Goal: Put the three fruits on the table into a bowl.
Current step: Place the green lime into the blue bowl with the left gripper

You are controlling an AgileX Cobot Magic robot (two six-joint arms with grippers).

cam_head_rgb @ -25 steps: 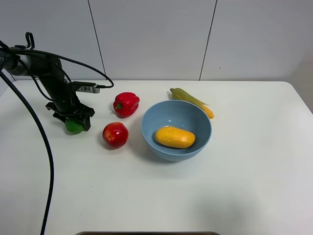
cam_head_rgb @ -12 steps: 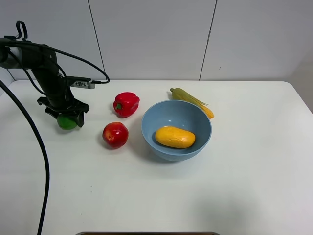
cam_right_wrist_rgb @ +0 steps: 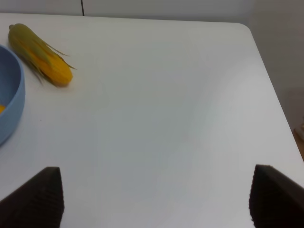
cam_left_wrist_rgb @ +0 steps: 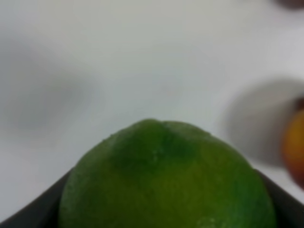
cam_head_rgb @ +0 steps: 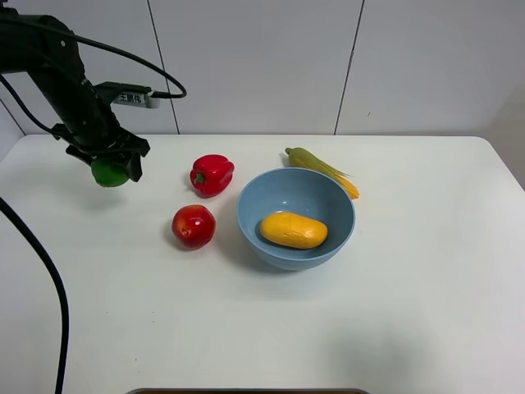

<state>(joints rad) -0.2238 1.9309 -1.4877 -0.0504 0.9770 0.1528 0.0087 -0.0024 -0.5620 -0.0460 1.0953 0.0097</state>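
Currently the left gripper [cam_head_rgb: 112, 168] is clamped on the lime [cam_head_rgb: 104, 174], held off the table [cam_head_rgb: 394, 312] over its far-left side. Right gripper [cam_right_wrist_rgb: 154, 195] fingers are spread wide, empty. Mango [cam_head_rgb: 293, 230] lies inside the bowl [cam_head_rgb: 330, 190]; apple [cam_head_rgb: 194, 226] sits on the table near the bowl's left side.

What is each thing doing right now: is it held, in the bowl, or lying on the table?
lime: gripped by the left gripper, lifted off the table.
left gripper: shut on the lime.
mango: lying inside the bowl.
bowl: upright on the table, holding only the mango.
apple: resting on the table, outside the bowl.
bell pepper: on the table, untouched.
corn cob: lying behind the bowl.
right gripper: open, empty.
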